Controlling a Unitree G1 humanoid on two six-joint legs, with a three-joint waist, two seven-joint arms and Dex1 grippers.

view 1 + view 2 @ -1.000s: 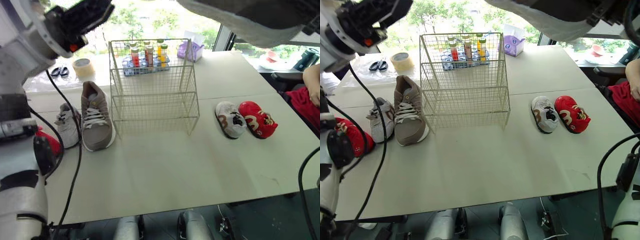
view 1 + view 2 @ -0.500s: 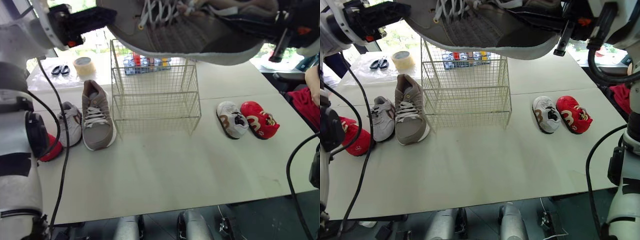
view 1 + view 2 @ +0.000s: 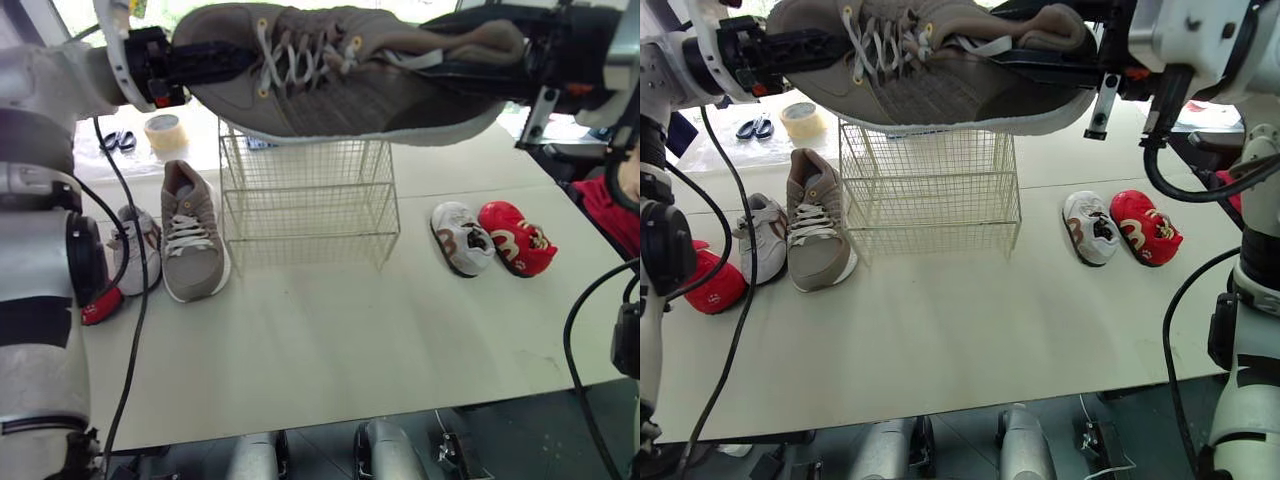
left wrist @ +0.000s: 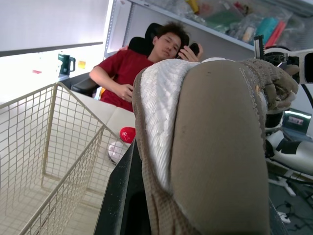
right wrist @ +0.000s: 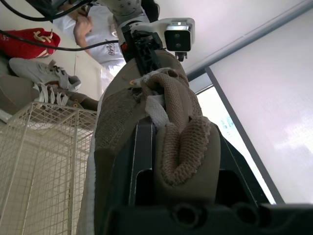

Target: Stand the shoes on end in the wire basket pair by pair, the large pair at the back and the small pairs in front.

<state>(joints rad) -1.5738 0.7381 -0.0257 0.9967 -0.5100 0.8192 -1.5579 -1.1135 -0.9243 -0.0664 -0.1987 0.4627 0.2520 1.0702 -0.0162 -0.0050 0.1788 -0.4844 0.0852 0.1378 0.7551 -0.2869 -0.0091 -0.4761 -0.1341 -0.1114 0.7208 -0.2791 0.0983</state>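
Two sets of fingers carry one large shoe level in the air directly above the wire basket. Its toe points past the basket's left side and its heel past the right. The left fingers are clenched on the toe. The right fingers are clamped on the heel collar, one of them apparently inside the shoe.

Held flat, the shoe looks longer than the basket's opening is wide, so it has to be tipped on end before it can go in. That is where trouble is likely. One end must be let go, and if the remaining fingers pinch only soft padding or rounded toe, the shoe could swing, twist or slip out. A loose lace or the sole edge might catch the top wire. The basket looks light enough to be dragged or tipped, possibly into the bottles just behind it. Landing the shoe near the basket's front instead of its back would block the space meant for the small pairs.

Its mate lies flat on the counter just left of the basket, with a small grey shoe and a small red one beyond it. Well to the basket's right sit a small white shoe and another small red shoe, touching side by side.
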